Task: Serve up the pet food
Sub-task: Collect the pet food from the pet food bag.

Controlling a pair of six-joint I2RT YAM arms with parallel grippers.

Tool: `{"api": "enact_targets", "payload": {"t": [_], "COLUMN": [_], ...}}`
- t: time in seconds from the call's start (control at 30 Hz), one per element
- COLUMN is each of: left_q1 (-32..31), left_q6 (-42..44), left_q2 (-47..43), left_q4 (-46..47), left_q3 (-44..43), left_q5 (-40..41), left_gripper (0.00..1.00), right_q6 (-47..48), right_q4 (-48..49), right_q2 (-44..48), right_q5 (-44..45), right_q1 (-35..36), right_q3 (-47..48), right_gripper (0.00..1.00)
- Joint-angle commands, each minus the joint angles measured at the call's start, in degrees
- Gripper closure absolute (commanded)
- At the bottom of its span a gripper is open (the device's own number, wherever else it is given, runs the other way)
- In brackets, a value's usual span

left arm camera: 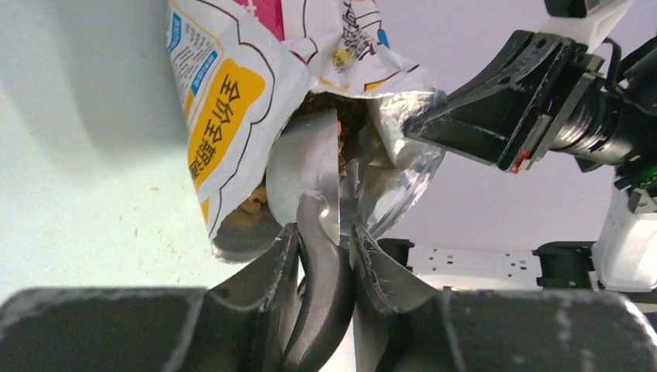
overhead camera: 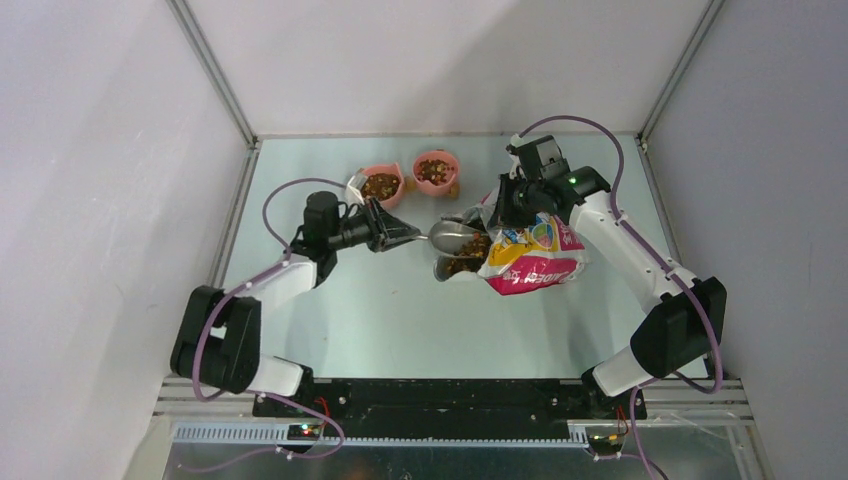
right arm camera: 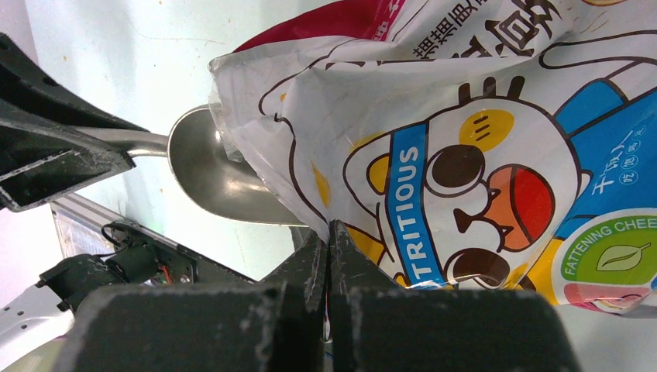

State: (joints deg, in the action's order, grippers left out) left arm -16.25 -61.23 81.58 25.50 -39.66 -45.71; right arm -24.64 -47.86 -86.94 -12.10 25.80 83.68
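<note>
On the pale worktop (overhead camera: 350, 320) a printed bag (overhead camera: 535, 255) lies on its side at about 3 o'clock from the middle, with its open mouth facing 9 o'clock. The pet food (overhead camera: 470, 247) shows as a brown heap in that mouth. More of it fills two pink bowls standing side by side toward 12 o'clock, one (overhead camera: 383, 169) just left of the other (overhead camera: 455, 165). The left fingers (overhead camera: 395, 235) reach in from 9 o'clock and are closed narrowly on the handle of a metal scoop (overhead camera: 452, 235). In the left wrist view the fingers (left arm camera: 271, 271) press on either side of the curved handle, and the scoop (left arm camera: 306, 170) stands on edge with its front pushed into the bag (left arm camera: 225, 101), where a few pellets (left arm camera: 341, 136) sit beside it. The right fingers (overhead camera: 500, 205) come down at the bag's upper lip near 12 o'clock of the mouth. The right wrist view shows them (right arm camera: 310, 267) pressed fully together, pinching the edge of the bag (right arm camera: 465, 155). There the scoop (right arm camera: 209, 170) is bare grey metal where it shows, and its far side is tucked under the bag's edge.
</note>
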Motion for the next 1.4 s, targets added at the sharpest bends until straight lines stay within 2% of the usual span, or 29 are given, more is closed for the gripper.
{"api": "enact_targets", "payload": {"t": [0.0,0.43,0.83,1.0,1.37], "left_q1": [1.6,4.4,6.4,7.5,10.0], "left_q6": [8.4,8.3,3.7,-1.8,-3.3], "left_q2": [-5.3,-7.5,-9.8,-9.7,-11.6], "left_q4": [-10.4,-14.7,-11.1,-6.8,-6.7], "left_q3": [-2.5,-4.1,-2.6,-0.7,-2.3], "left_q5": [-0.2,-2.1,-5.4,-8.0,-11.5], "left_gripper": [1.0,1.0,1.0,1.0,1.0], "right_q6": [-0.4,-0.8,-1.3,-1.6,-2.1], "right_q4": [4.1,4.5,4.6,4.2,4.5], "right_q2": [0.9,-0.9,-1.7,-2.2,-2.5], "right_q5": [1.6,1.5,2.0,2.9,4.1], "right_q1": [-1.5,-1.5,-1.3,-1.2,-1.6], "right_q3": [2.1,4.1,4.6,4.9,4.7], "right_gripper": [1.0,1.0,1.0,1.0,1.0]}}
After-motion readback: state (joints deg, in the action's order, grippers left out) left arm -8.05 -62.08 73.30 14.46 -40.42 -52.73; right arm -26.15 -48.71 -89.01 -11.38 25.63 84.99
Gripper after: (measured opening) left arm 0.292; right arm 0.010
